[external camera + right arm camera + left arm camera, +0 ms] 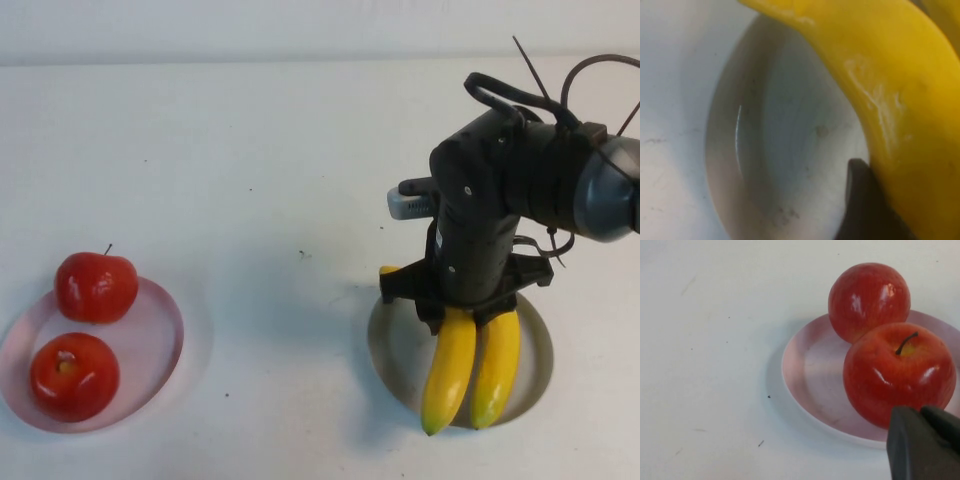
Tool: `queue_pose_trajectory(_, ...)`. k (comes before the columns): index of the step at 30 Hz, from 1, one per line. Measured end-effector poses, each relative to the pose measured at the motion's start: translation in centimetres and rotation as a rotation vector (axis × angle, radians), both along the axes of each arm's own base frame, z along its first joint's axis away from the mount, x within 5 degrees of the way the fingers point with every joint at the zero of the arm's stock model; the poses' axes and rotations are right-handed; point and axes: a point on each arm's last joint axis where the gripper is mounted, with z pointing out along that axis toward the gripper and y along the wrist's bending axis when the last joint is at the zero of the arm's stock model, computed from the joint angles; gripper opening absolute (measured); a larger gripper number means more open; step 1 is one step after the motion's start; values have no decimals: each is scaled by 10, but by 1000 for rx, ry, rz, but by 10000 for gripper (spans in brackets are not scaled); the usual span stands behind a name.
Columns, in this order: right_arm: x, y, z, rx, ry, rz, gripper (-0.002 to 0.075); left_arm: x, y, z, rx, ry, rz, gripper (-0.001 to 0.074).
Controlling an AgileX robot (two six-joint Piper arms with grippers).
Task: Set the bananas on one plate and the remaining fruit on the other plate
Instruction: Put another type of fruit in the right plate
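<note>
Right gripper has its jaws clenched on one of the bananas over the grey plate, while the left gripper, jaws' state unclear, sits by the apples.

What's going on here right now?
The right gripper is over the grey-blue plate on the robot's right, with the bananas at its fingers above that plate. Both red apples already sit on the pale pink plate at left. The left gripper is beside them, holding nothing.
</note>
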Motion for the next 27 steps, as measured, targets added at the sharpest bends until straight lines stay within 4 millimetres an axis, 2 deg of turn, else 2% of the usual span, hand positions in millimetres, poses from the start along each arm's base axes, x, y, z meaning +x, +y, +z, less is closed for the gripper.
queue_pose_trajectory(5, -1, -1, -1, -9, 10, -2, 314, 0, 0, 0, 0, 0, 0, 4)
queue_pose_trajectory(12, -2, -3, -1, -35, 30, -3, 364, 0, 0, 0, 0, 0, 0, 4)
queue_pose_trajectory(20, -3, -4, 1, -38, 33, -5, 370, 0, 0, 0, 0, 0, 0, 4)
queue_pose_trajectory(22, -6, -5, 7, -32, 28, -6, 365, 0, 0, 0, 0, 0, 0, 4)
queue_pose_trajectory(24, -10, -9, 22, -15, 7, -9, 344, 0, 0, 0, 0, 0, 0, 4)
queue_pose_trajectory(27, -20, -15, 48, 18, -36, 23, 264, 0, 0, 0, 0, 0, 0, 4)
